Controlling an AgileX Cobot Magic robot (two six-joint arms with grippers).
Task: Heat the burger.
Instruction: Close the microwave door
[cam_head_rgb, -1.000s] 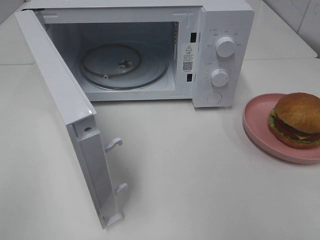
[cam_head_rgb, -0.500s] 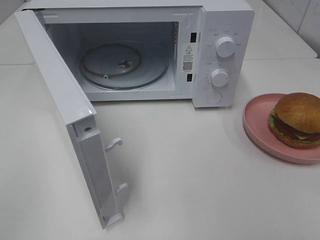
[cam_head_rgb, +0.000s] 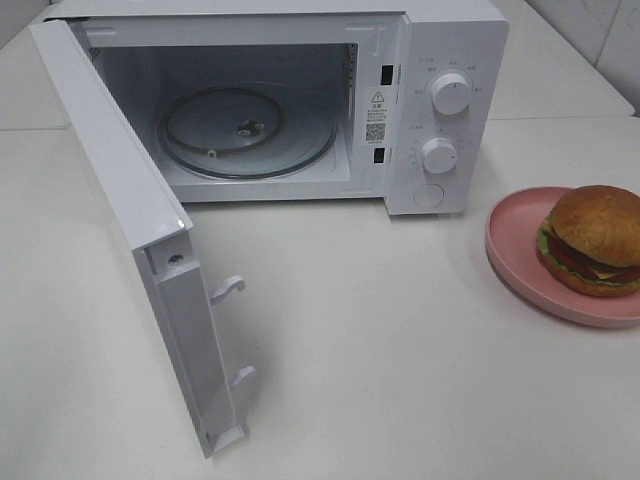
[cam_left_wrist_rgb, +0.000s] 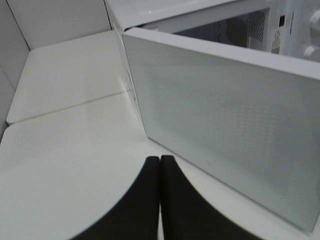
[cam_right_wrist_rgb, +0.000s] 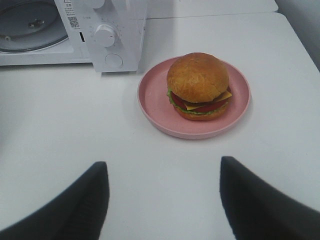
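The burger (cam_head_rgb: 595, 240) with a browned bun sits on a pink plate (cam_head_rgb: 515, 255) at the right of the table; it also shows in the right wrist view (cam_right_wrist_rgb: 199, 85) on its plate (cam_right_wrist_rgb: 152, 95). The white microwave (cam_head_rgb: 440, 60) stands at the back with its door (cam_head_rgb: 130, 200) swung wide open and a glass turntable (cam_head_rgb: 245, 130) inside. Neither gripper shows in the high view. My right gripper (cam_right_wrist_rgb: 164, 197) is open, short of the plate. My left gripper (cam_left_wrist_rgb: 160, 192) is shut and empty, outside the microwave door (cam_left_wrist_rgb: 225, 135).
Two dials (cam_head_rgb: 451, 93) and a round button are on the microwave's right panel. The open door juts far out over the left half of the table. A seam between table tops runs behind the microwave. A wall stands at the far right.
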